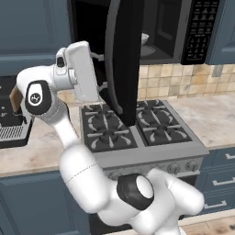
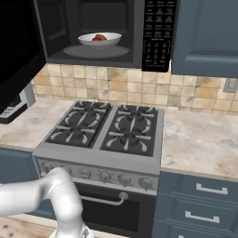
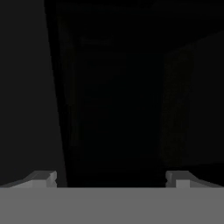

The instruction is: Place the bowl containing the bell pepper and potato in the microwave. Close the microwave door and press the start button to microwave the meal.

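Bowl [image 2: 99,39] with pepper [image 2: 99,37] sat inside the microwave [image 2: 100,32]; the door [image 1: 123,55] stood ajar, edge-on, its long axis vertical, at 3 o'clock of the empty, wide-open pincer [image 3: 111,177]

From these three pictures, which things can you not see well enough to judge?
- Potato: in the right base view, the bowl in the microwave shows a red bit; too small to tell the potato.
- Keypad: labels too small, start button unclear.
- Microwave door: in the left base view it hides most of the cavity.
- Gripper: the hand view is too dark to identify what it faces.
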Available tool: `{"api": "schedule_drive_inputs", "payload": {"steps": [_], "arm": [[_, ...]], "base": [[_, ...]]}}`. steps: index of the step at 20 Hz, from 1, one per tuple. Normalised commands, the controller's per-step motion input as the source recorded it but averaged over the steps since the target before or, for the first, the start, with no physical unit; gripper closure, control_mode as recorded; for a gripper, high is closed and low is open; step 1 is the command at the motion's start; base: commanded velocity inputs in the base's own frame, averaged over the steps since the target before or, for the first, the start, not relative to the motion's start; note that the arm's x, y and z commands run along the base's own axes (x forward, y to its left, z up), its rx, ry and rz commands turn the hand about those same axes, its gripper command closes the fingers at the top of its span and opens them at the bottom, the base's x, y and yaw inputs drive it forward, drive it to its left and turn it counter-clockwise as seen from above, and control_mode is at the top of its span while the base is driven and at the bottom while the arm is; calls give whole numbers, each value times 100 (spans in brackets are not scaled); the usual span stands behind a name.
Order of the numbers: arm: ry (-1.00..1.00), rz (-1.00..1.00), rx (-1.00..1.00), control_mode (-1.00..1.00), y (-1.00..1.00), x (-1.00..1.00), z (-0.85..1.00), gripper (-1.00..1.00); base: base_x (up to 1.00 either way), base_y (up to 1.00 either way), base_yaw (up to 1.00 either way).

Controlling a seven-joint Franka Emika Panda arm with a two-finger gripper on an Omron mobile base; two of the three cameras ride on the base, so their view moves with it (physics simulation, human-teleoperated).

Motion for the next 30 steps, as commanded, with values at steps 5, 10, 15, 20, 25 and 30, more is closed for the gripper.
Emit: {"api": "schedule_drive_inputs", "payload": {"steps": [5,10,15,20,25,30], "arm": [[-3,-10,0,-100,-80,0,1,-100],[-3,-8,0,-100,-82,0,0,-100],[-1,-1,0,-100,-71,0,4,-100],[0,7,1,-100,-48,5,11,-100],[-1,26,7,-100,-36,12,4,-100],[0,45,12,-100,-39,29,0,-100]], "base": [[0,0,0],[0,0,0],[0,0,0],[0,0,0],[0,0,0],[0,0,0]]}}
